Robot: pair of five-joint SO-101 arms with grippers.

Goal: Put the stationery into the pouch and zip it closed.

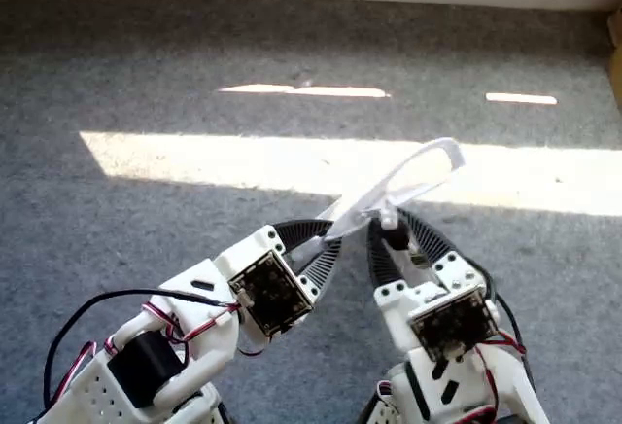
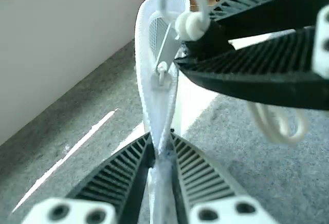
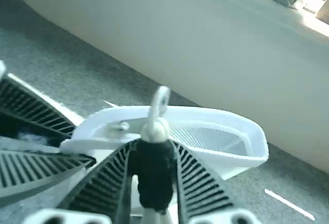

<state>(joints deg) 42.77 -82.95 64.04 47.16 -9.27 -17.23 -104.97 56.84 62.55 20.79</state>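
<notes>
Near the middle of the high view, one pouch (image 1: 420, 173) is in the air over the grey carpet with its mouth open. The left gripper (image 1: 326, 232) has its fingers clenched on the pouch's end, and the right gripper (image 1: 391, 236) fingers grasp the one zip pull (image 3: 156, 127). I cannot tell if any stationery is inside, so the zip may close an empty pouch. A hard tug may also slip the thin cloth from the left fingers.
</notes>
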